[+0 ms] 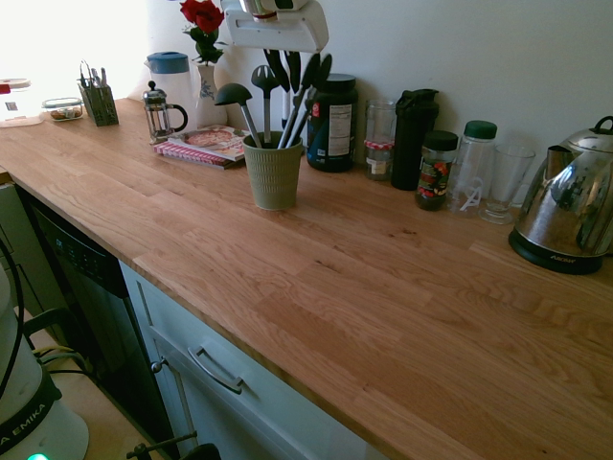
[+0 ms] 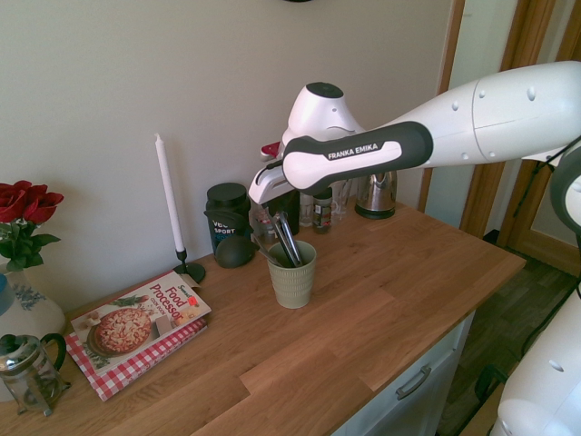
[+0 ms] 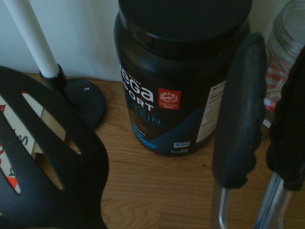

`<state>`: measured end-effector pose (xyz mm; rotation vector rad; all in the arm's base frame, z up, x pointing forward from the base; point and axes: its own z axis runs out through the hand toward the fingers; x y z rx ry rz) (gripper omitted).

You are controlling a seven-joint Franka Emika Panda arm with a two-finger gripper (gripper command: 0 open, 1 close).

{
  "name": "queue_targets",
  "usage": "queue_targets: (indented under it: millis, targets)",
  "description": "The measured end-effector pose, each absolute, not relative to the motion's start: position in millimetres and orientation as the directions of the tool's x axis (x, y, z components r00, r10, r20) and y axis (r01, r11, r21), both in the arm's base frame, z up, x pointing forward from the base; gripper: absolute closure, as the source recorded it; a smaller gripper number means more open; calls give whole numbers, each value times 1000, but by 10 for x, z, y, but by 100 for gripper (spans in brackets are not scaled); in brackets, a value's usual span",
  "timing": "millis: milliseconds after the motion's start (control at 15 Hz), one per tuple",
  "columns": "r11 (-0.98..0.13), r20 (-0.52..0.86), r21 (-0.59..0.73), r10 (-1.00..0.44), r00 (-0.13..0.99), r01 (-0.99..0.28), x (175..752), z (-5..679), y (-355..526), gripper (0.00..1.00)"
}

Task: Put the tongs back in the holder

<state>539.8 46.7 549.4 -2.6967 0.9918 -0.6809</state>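
The long slim silver metal tongs (image 1: pixel 299 101) with black rounded gripping tips stand tips-up in the pale olive-green ribbed cylindrical holder (image 1: pixel 274 173), which sits on the warm oak-plank bench (image 1: pixel 364 287). The white arm's gripper (image 1: pixel 276 19) hangs directly above the holder at the top edge of the first exterior view; its fingers are visible below the wrist housing, and it is nearly closed. It grips the tongs. Dark grey ladles and slotted spoons (image 1: pixel 251 96) share the holder. From the holder, a big black protein tub (image 1: pixel 331 123) stands near at about two o'clock, a cookbook on a red-checked cloth (image 1: pixel 206 146) at ten o'clock, and a chrome kettle (image 1: pixel 567 206) well apart at three o'clock. In the wrist view the tongs' black tips (image 3: pixel 240 109) rise before the tub.
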Motion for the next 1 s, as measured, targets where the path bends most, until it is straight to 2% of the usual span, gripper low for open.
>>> queue_targets:
  millis: [333,733,1000]
  targets:
    - [-766,355,-305,-643,679,-566,5092,5774,431,0]
    - [-745,116,29,-660,742,-667,4290,5981,192,0]
    - [-743,47,56,-665,746,-666,4042,5647,-49,0]
